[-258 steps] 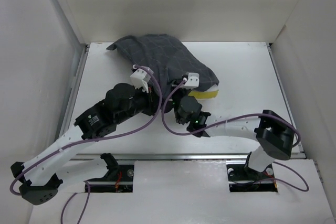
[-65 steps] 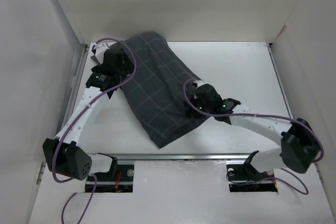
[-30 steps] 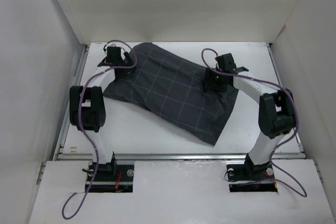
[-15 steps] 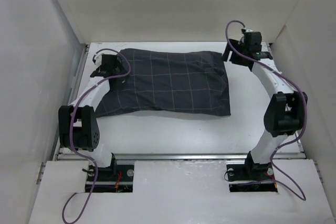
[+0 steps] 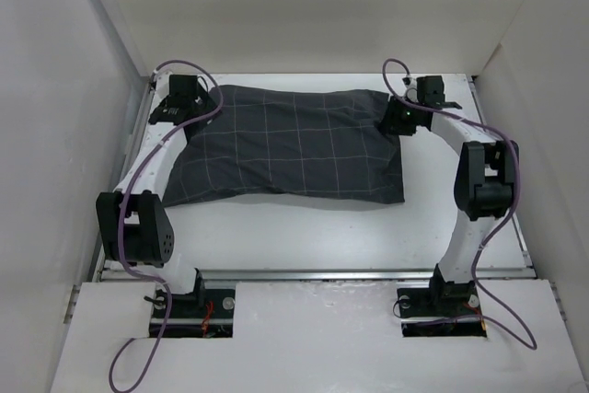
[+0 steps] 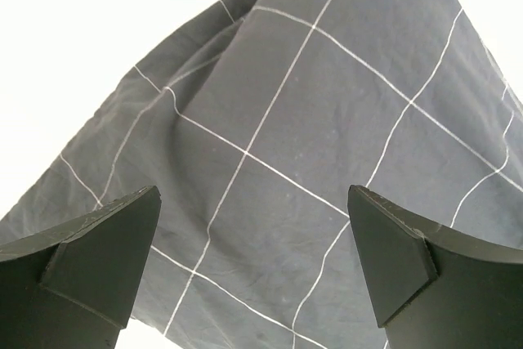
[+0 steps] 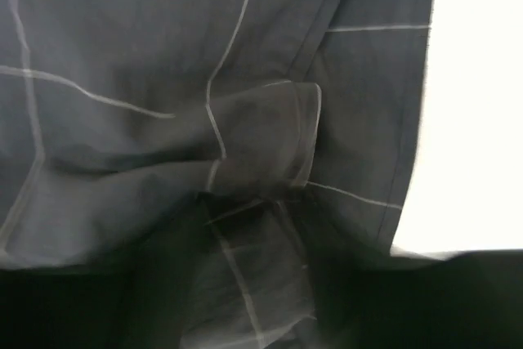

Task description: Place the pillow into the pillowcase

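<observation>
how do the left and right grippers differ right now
The left gripper is open, its fingers wide apart over the pillowcase. The right gripper shows in its wrist view only as a dark blur against a bunched fold, so open or shut is unclear. The left gripper is at the pillowcase's far-left corner, the right gripper at its far-right corner. Both sit toward its far end.

Pillowcase (image 7: 147, 63) fills most of frame: dark grey cloth, thin light grid lines. Cloth bunched into small raised fold near centre, creases spreading left. Seamed edge runs down right side, bright white table (image 7: 478, 104) beyond. Right gripper (image 7: 253, 308) only dark blur along bottom edge, cloth running down into it; grip unclear.
</observation>
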Robot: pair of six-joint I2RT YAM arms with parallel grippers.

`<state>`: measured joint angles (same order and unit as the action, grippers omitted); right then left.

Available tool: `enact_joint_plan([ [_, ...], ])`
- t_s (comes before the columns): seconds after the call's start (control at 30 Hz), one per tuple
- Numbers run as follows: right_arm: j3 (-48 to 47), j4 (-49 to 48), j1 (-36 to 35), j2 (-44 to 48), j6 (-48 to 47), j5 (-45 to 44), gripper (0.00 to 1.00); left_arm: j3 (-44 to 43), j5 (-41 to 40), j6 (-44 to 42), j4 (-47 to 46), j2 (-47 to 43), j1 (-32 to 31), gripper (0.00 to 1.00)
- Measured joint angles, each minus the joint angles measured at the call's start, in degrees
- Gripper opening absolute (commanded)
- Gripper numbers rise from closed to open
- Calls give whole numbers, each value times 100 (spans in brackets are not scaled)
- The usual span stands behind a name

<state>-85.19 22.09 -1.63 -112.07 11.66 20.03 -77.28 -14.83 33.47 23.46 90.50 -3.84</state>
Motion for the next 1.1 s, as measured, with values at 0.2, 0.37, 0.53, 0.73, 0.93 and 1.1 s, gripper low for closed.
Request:
enact_joint_plan([
  [0.2, 197, -74, 11, -11, 63, 269, 0, -50, -81, -26, 109, -98, 20, 100],
  [0.37, 192, -46, 11, 699, 70, -210, 0, -52, -98, -66, 122, -201, 20, 100],
  [0.53, -542, 153, 48, 1340, 59, -1290, 0, -55, -114, -133, 120, -291, 20, 100],
  [0.73, -1047, 326, 291, 868, 140, -2201, 0, -57, -116, -192, 120, -297, 20, 100],
  [0.93, -839, 608, 422, -483, 153, -2430, 16, -57, -160, -214, 129, -295, 20, 100],
  [1.1, -131, 800, 321, 289, 44, -2271, 69, -48, -81, -280, 59, -334, 20, 100],
])
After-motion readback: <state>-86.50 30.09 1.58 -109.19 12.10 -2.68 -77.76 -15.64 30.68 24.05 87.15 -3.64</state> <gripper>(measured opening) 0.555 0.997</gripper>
